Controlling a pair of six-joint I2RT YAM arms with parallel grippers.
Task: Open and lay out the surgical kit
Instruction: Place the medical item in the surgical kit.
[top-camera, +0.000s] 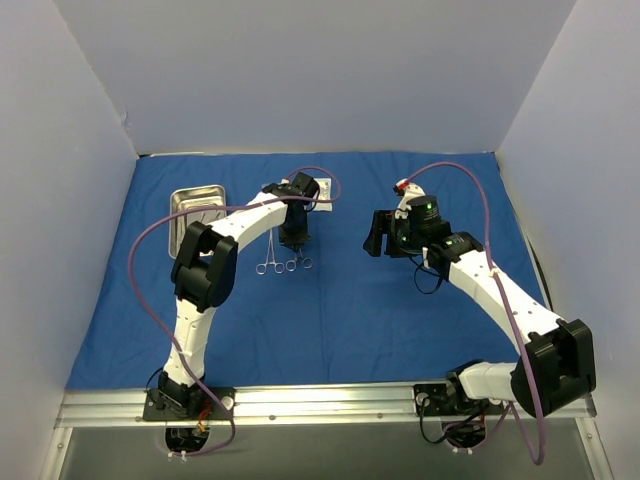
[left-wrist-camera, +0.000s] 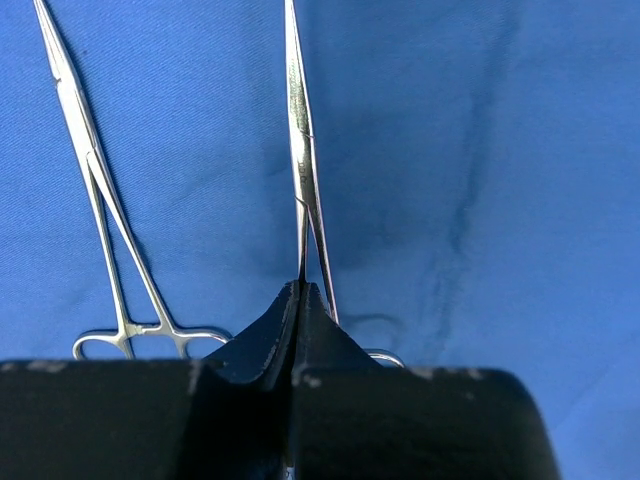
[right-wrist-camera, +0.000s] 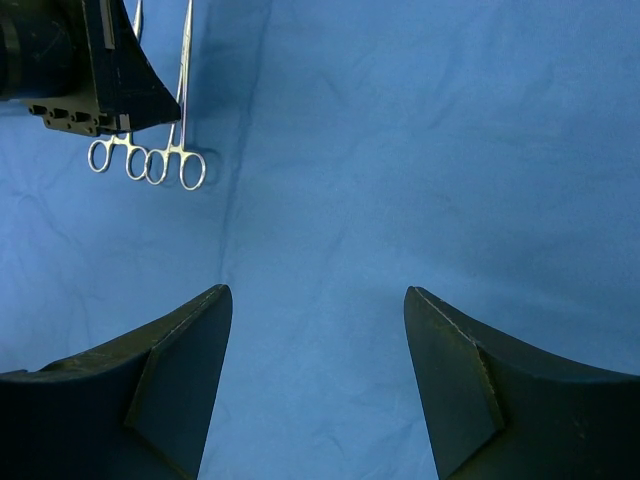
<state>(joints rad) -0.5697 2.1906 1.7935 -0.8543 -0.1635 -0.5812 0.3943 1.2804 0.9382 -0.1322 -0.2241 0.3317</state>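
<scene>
The blue cloth wrap (top-camera: 340, 300) lies spread flat over the table. On it, left of centre, two silver scissor-like instruments lie side by side, tips pointing away. My left gripper (left-wrist-camera: 303, 287) points straight down and is shut on one handle shank of the right instrument (left-wrist-camera: 300, 150). The left instrument (left-wrist-camera: 100, 190) lies free beside it. From above, the left gripper (top-camera: 295, 243) covers only part of that pair (top-camera: 283, 264). The steel tray (top-camera: 195, 205) sits at the back left. My right gripper (right-wrist-camera: 313, 292) hovers open over bare cloth, right of centre (top-camera: 375, 245).
A small pale packet-like thing (top-camera: 327, 187) shows partly behind the left wrist at the back. White walls close in the table on three sides. The right wrist view shows the left gripper (right-wrist-camera: 110, 70) and the instruments' finger rings (right-wrist-camera: 150, 162) at top left.
</scene>
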